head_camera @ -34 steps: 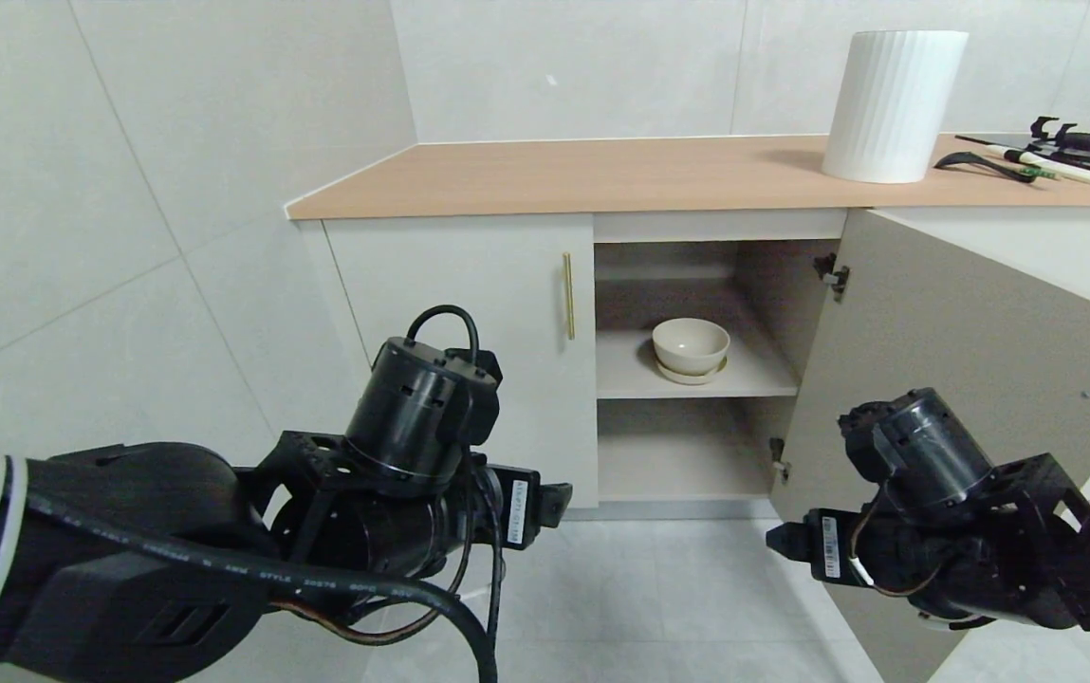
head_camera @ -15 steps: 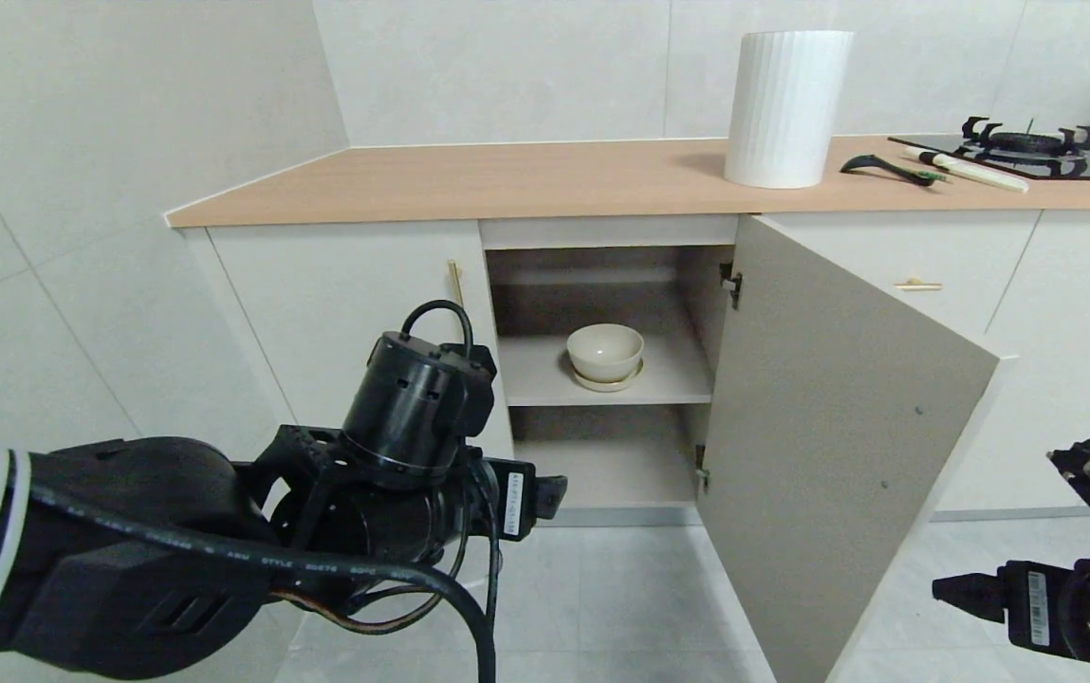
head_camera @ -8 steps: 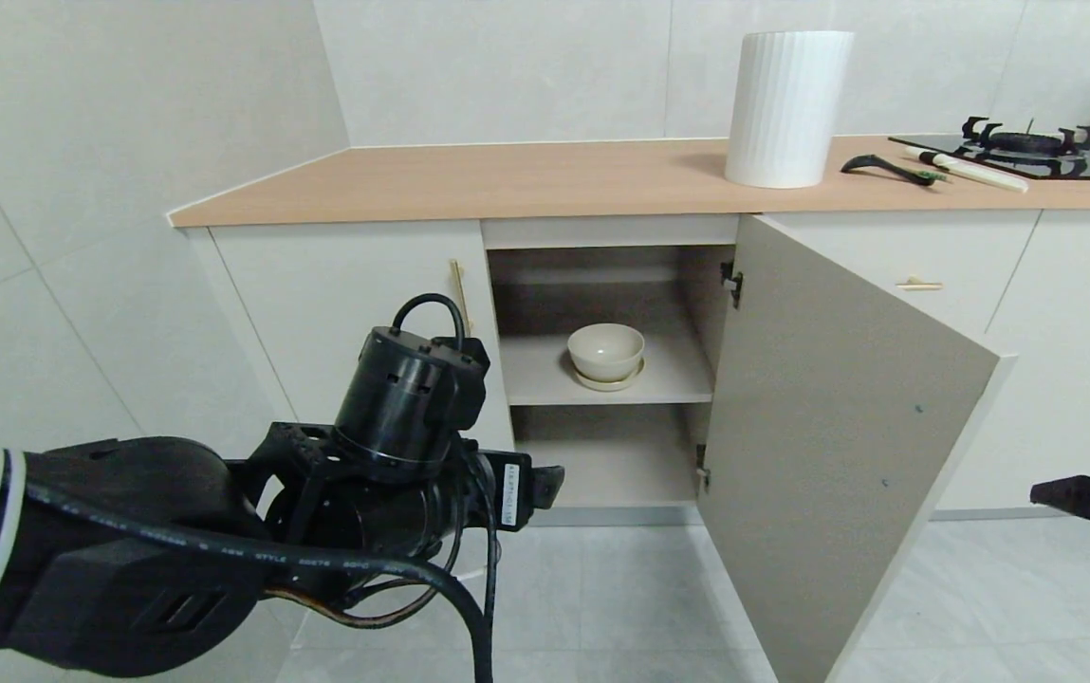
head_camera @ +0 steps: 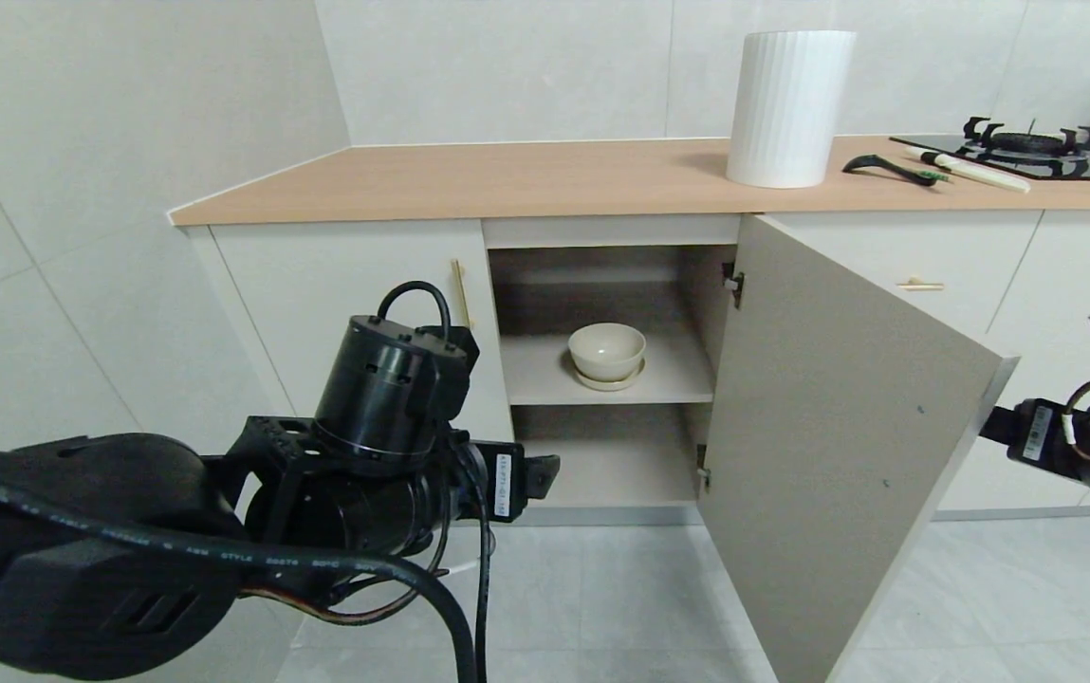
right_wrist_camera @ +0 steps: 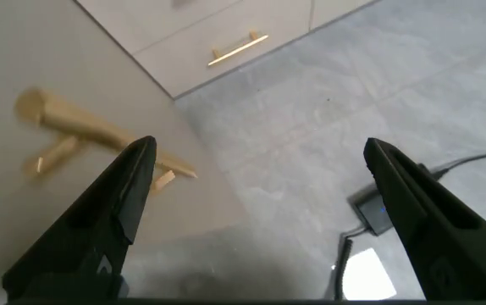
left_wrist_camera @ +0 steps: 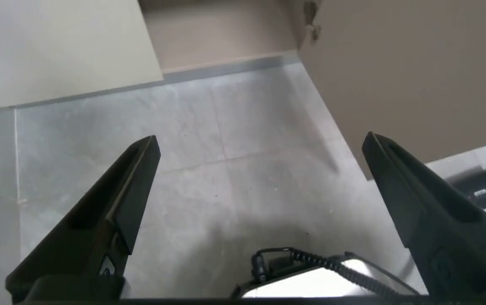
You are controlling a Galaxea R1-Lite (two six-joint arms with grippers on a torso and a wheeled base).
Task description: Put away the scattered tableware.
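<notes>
Kitchen cabinet, head camera: a pale bowl [head_camera: 607,347] sits on a saucer [head_camera: 607,383] on the upper shelf [head_camera: 668,375] of an open cabinet under the wooden counter [head_camera: 469,180]. The cabinet door [head_camera: 839,436] is swung wide, with its inner face toward this camera. The left tool [head_camera: 545,471] hangs low before the closed door [head_camera: 345,285], well apart from the bowl. Its wrist camera adds the detail: fingers spread wide and empty above grey floor tiles [left_wrist_camera: 226,119]. The right tool [head_camera: 995,423] sits just beside the open door's free edge. Its own camera shows fingers likewise parted, holding nothing, and the door's outer face with a gold handle [right_wrist_camera: 91,131] close by. A white ribbed container [head_camera: 789,106] and a dark ladle [head_camera: 886,169] rest on the counter.
</notes>
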